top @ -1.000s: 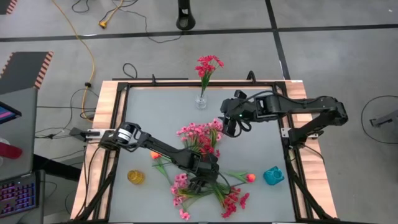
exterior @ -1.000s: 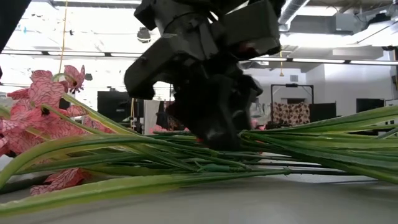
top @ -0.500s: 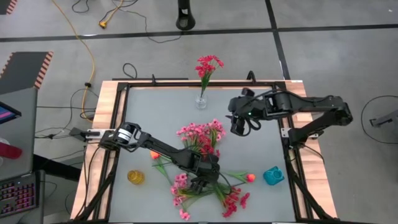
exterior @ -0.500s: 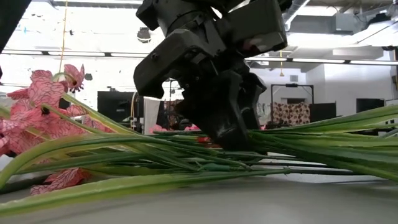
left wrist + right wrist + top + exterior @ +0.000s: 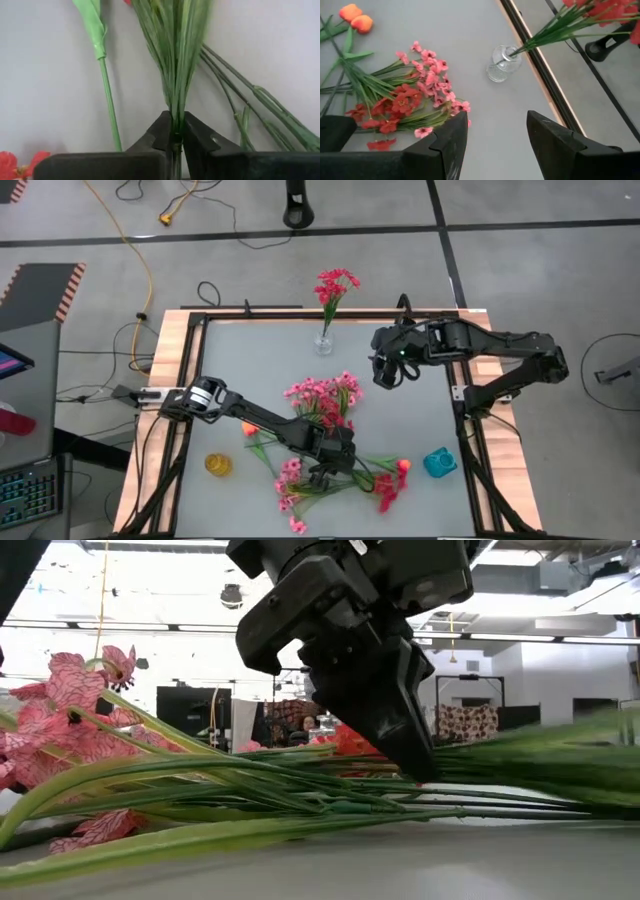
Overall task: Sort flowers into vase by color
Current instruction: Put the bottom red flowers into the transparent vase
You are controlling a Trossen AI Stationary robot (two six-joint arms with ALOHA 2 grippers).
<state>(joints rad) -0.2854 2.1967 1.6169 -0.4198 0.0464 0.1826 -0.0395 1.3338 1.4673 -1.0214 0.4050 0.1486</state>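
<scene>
Flowers lie in a heap on the table's near middle: a pink spray (image 5: 320, 395), a smaller pink one (image 5: 290, 480), a red spray (image 5: 388, 486) and orange buds (image 5: 403, 466). My left gripper (image 5: 325, 472) is down in the heap, shut on the red spray's green stems (image 5: 175, 100). A clear glass vase (image 5: 323, 342) at the far edge holds red flowers (image 5: 335, 285) by their stems. My right gripper (image 5: 388, 375) hovers open over the far right of the table, with the vase (image 5: 504, 62) ahead of it and nothing between its fingers. My left gripper (image 5: 175, 137) pinches a bundle of thin green stems and leaves (image 5: 175, 122) between its two fingertips. The fingers (image 5: 400, 720) come from above, slanting down into the heap. The bundle fans out from the fingertips, low over the table; whether it is clear of it I cannot tell.
A yellow cup (image 5: 218, 464) stands near the left edge and a teal vase (image 5: 438, 463) near the right edge. Another orange bud (image 5: 248, 429) lies left of the heap. A black frame (image 5: 465, 420) rims the table.
My left gripper has shut on the green stems in the heap. The red spray's flower end has swung away from the near edge, up toward the orange bud. My right gripper has drawn back toward the table's far right, still open.
</scene>
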